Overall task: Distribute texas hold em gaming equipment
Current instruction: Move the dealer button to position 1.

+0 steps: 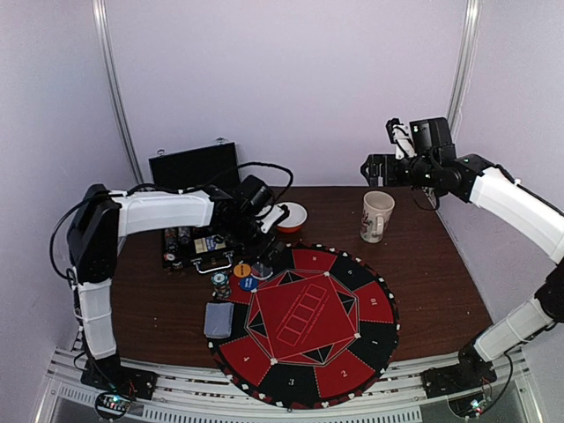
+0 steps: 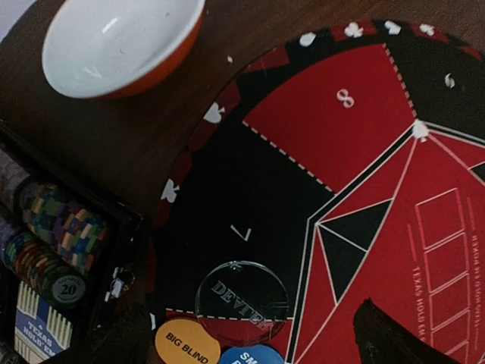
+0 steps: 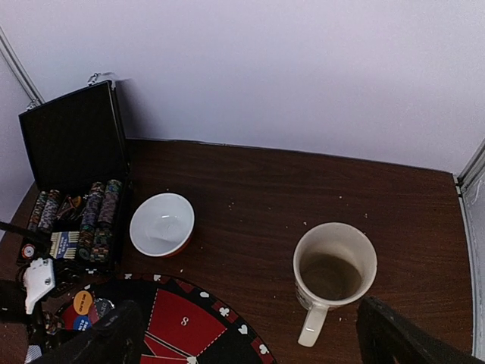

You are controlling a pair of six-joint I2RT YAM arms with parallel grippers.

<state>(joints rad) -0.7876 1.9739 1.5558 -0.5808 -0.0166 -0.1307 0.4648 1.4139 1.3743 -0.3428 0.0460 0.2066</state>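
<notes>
Slippage worries me: my left tool (image 2: 246, 337) hangs spread over the clear disc (image 2: 241, 303), which lies flat on the mat (image 2: 364, 98) just beside the orange disc (image 2: 187, 345) and blue disc (image 2: 250, 356); closing could skid it or drag neighbours. My right tool (image 3: 242, 334), spread too, hangs above the mug (image 3: 333, 277)

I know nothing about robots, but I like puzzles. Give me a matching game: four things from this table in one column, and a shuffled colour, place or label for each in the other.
Things:
1. bowl
2. mug
3. clear disc
4. orange disc

Descriptions:
a. lies on the mat by the number 7
b. lettered BIG BLIND
c. white inside, orange outside
d. stands on the bare table, beyond the mat

Pairs: 1-c, 2-d, 3-a, 4-b
</notes>
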